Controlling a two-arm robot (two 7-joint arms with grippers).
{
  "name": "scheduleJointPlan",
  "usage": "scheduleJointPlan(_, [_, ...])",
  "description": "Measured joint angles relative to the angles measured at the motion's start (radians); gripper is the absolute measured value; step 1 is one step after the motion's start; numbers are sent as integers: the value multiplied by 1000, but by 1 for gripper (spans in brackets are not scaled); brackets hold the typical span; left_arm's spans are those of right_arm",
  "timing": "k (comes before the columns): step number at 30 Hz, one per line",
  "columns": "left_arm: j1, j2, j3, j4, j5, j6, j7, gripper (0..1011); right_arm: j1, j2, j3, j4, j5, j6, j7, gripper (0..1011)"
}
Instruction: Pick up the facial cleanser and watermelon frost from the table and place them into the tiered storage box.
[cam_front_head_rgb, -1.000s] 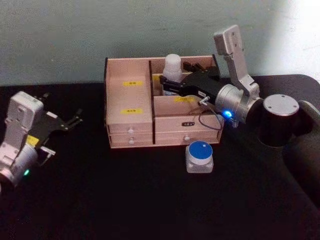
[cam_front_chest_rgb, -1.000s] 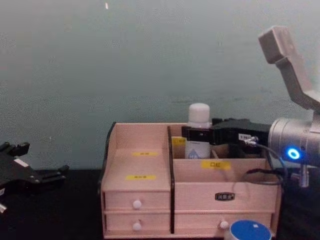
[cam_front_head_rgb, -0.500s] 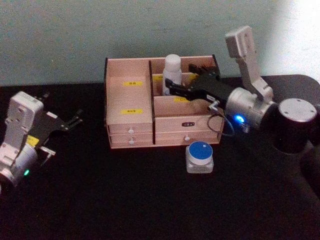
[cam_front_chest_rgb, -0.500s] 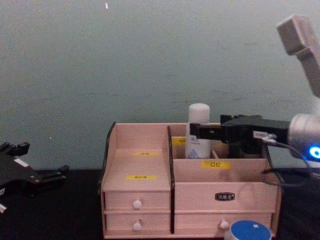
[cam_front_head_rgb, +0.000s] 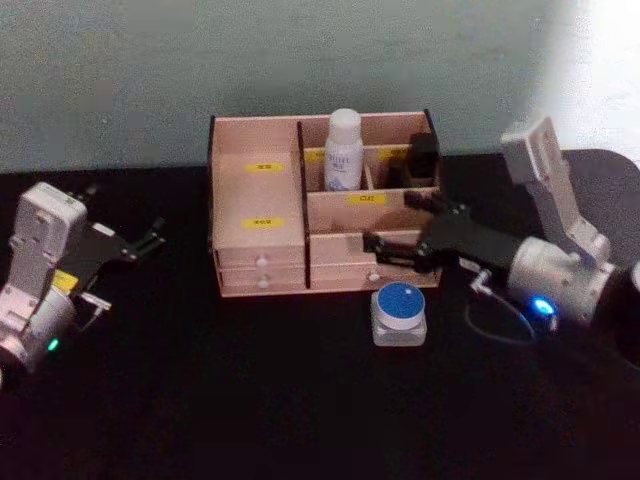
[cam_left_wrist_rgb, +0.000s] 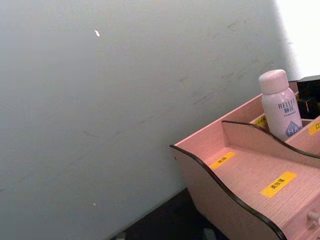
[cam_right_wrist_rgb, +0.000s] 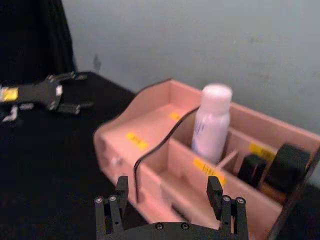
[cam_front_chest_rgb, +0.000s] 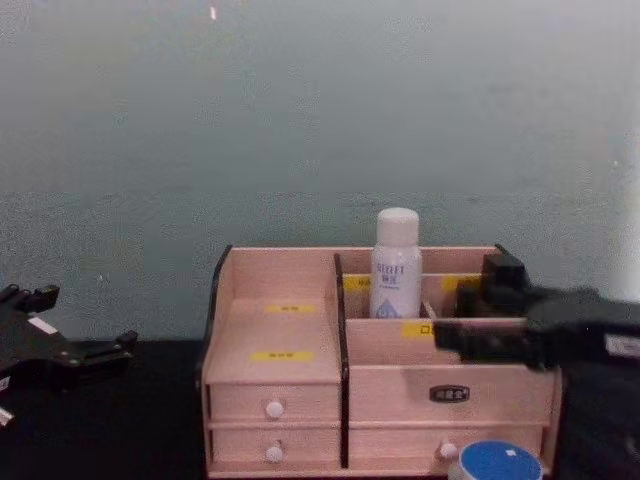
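One target, watermelon frost (cam_front_head_rgb: 399, 312), is sitting just nearward of the right tool (cam_front_head_rgb: 378, 250), which is gaping empty. Left tool (cam_front_head_rgb: 140, 243) is idling open, well apart.

I was working in what looked like a bare lab or test room. A black-covered table (cam_front_head_rgb: 250, 400) stood against a plain, pale greenish wall (cam_front_head_rgb: 200, 60), and a labelled tiered storage box (cam_front_head_rgb: 258, 245) sat staged on it.

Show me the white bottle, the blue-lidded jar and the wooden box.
white bottle (cam_front_head_rgb: 343, 160), head view, its label.
blue-lidded jar (cam_front_head_rgb: 399, 299), head view, blue lid.
wooden box (cam_front_head_rgb: 258, 195), head view, left stepped shelf.
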Motion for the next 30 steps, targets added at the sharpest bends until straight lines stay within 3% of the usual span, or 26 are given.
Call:
scheduleJointPlan(4, [0, 0, 0, 0, 0, 0, 0, 1001, -54, 52, -1, -47, 16, 11, 7, 1003])
scheduleJointPlan(11, [0, 0, 0, 0, 0, 0, 0, 1001, -102, 110, -11, -84, 25, 22, 9, 1002])
scheduleJointPlan(21, [0, 0, 0, 0, 0, 0, 0, 1001, -128, 149, -30, -98, 30, 37, 7, 1002])
scheduleJointPlan(30, [0, 0, 0, 0, 0, 0, 0, 1001, -124, 160, -49, -86, 25, 58, 5, 1002])
